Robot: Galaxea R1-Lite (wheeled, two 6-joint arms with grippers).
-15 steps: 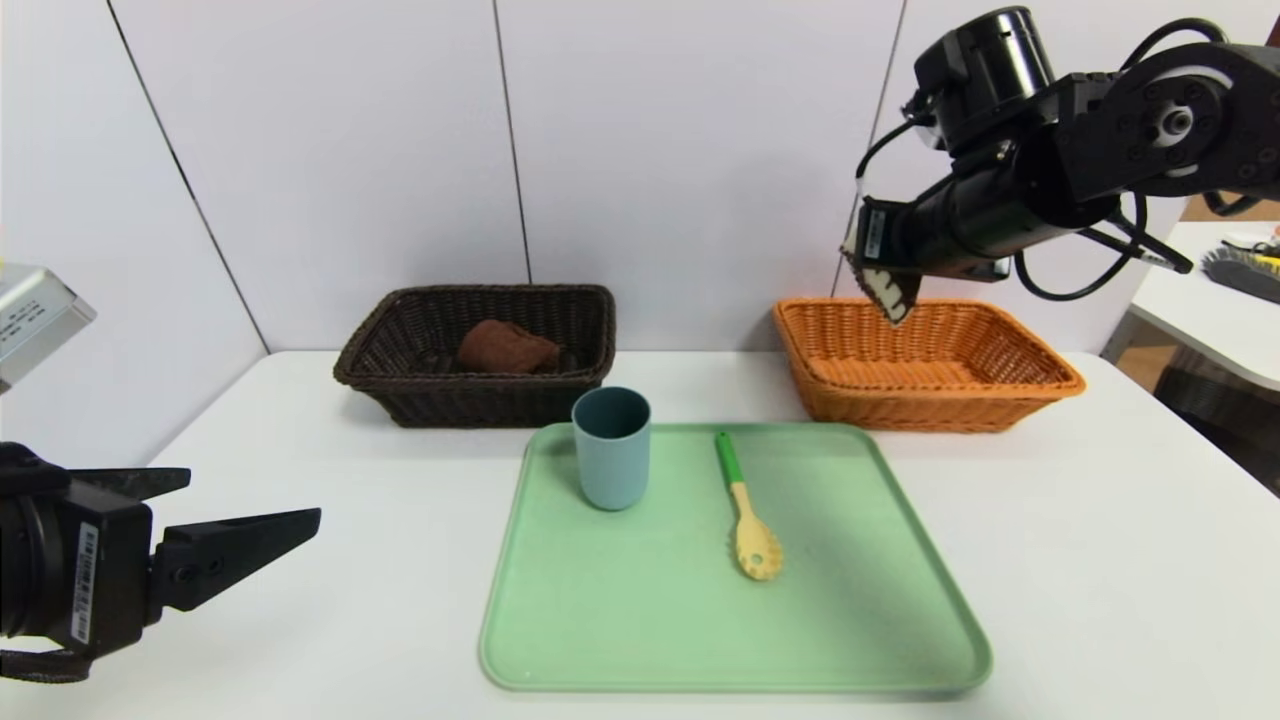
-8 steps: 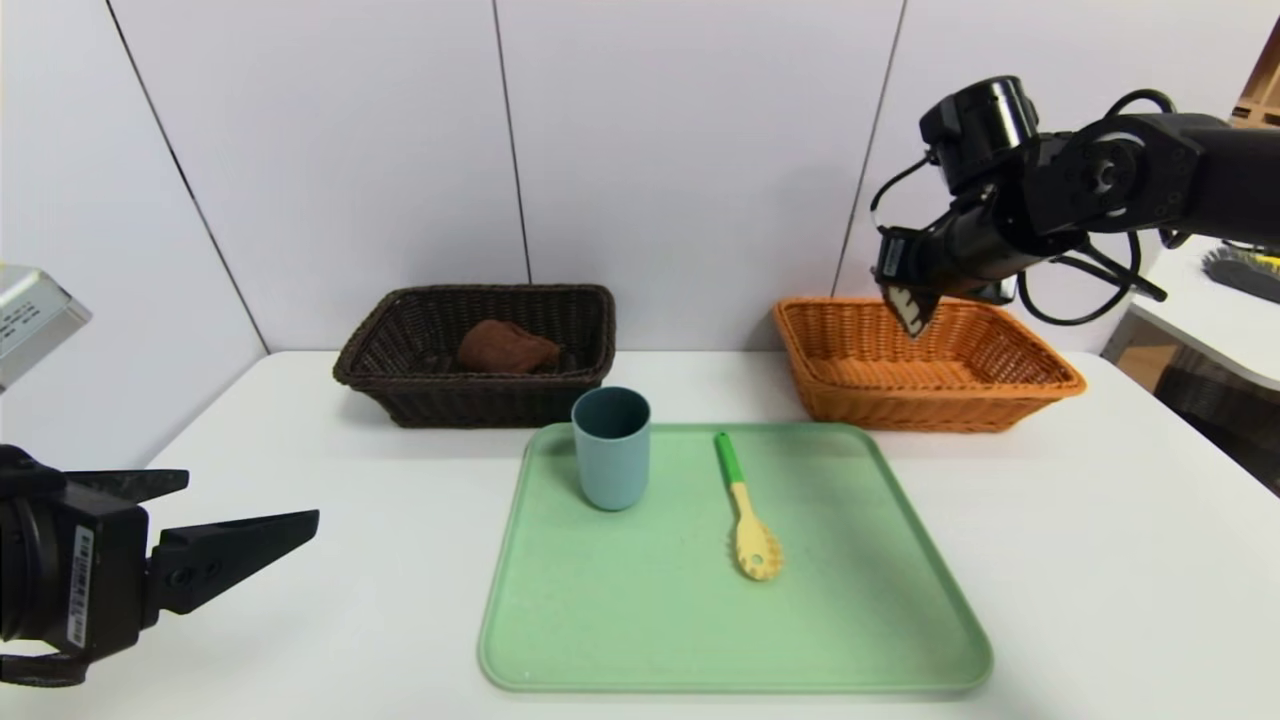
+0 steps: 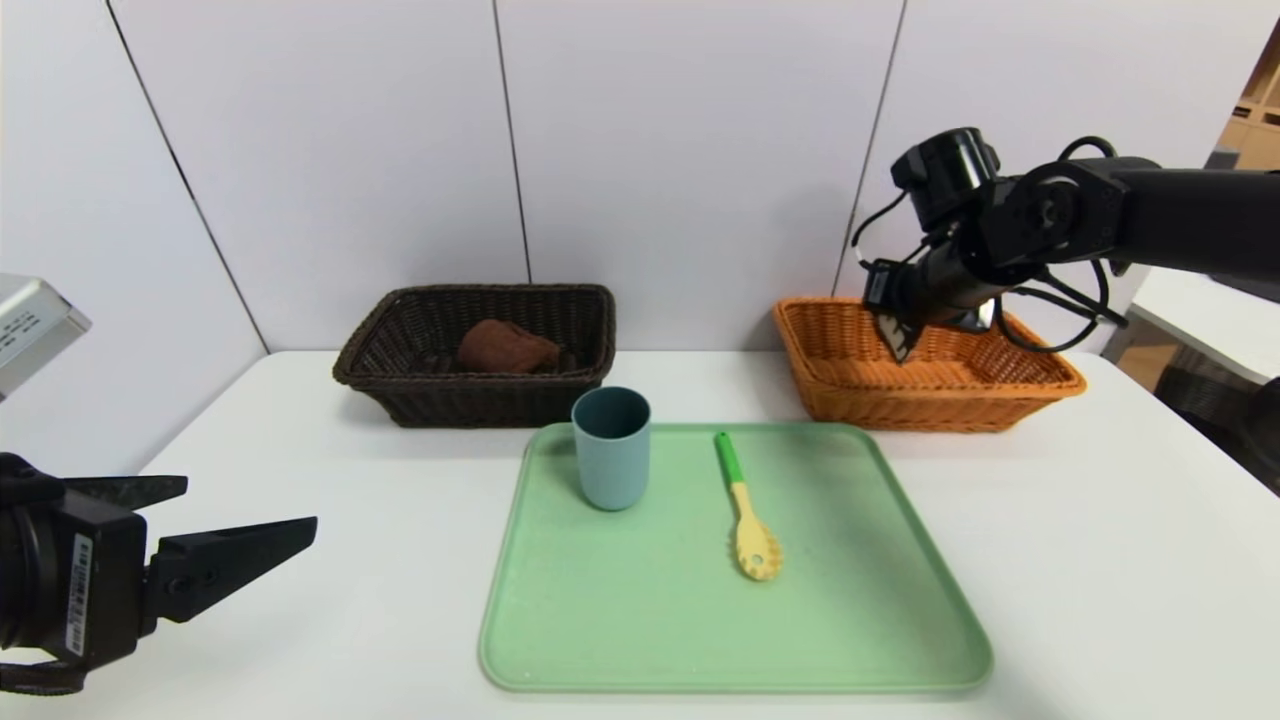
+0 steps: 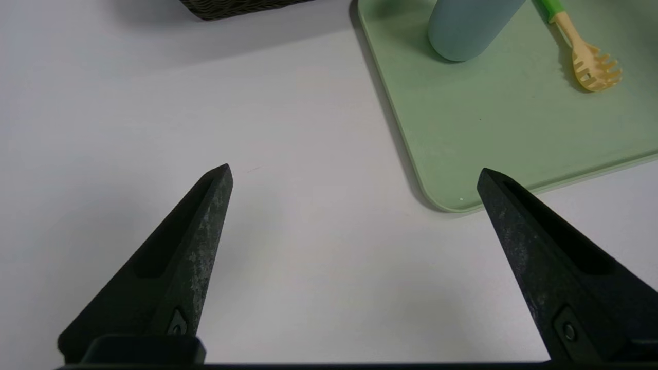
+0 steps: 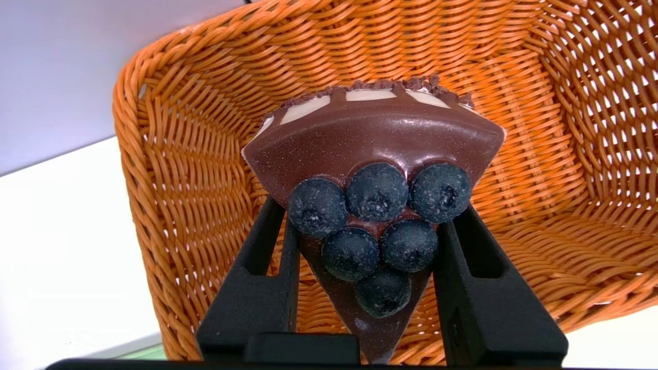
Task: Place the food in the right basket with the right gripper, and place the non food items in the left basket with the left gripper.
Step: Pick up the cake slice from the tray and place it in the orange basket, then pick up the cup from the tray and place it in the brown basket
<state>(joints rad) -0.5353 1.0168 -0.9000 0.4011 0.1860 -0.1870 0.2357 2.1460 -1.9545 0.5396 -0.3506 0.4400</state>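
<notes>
Left gripper near front edge, left of tray, jaws spread wide, empty. On tray: cup, spoon (both untouched). Beyond tray, left: dark basket holding towel. Beyond tray, right: right gripper clamps cake slice by tapered sides over orange basket. Slice looks light, rigid, glossy, likely slippery.

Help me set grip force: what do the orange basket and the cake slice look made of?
Orange basket: woven wicker or plastic rattan, matte; open interlaced strands show. Cake slice, held by the right gripper: probably moulded plastic, glossy; highlights on its chocolate top.
</notes>
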